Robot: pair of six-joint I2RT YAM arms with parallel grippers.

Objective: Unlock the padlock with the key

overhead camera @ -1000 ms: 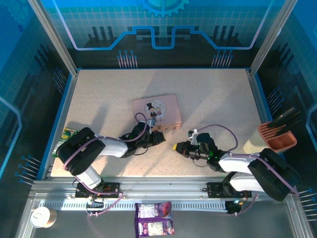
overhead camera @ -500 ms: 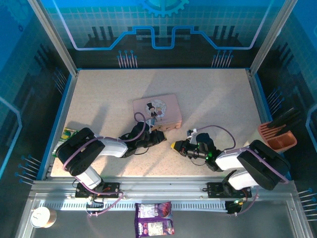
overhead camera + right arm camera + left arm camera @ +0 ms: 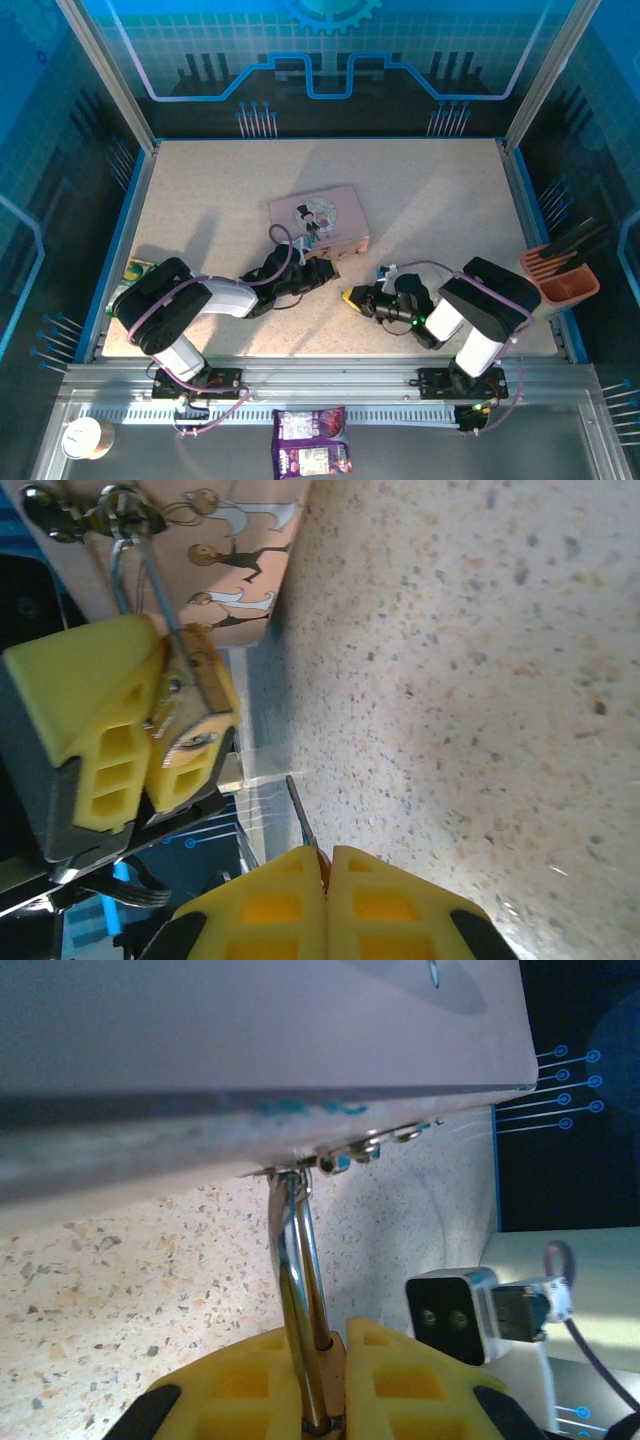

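Speckled tabletop [image 3: 430,200] is seen under both arms: the padlock [image 3: 190,690], upper left in the right wrist view, is clamped by the left gripper [image 3: 318,1370], the key [image 3: 300,815] is pinched by the right gripper [image 3: 325,880], not yet inserted

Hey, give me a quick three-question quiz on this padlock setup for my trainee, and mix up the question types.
1. True or false: the key in the right gripper is already inside the padlock.
2. What does the left gripper clamp? A) a sponge B) the padlock C) a screwdriver
3. Fill in: the padlock's shackle hooks through the clasp of the pink ___.
Key: 1 false, the key's tip is apart from the padlock. 2 B. 3 tin.
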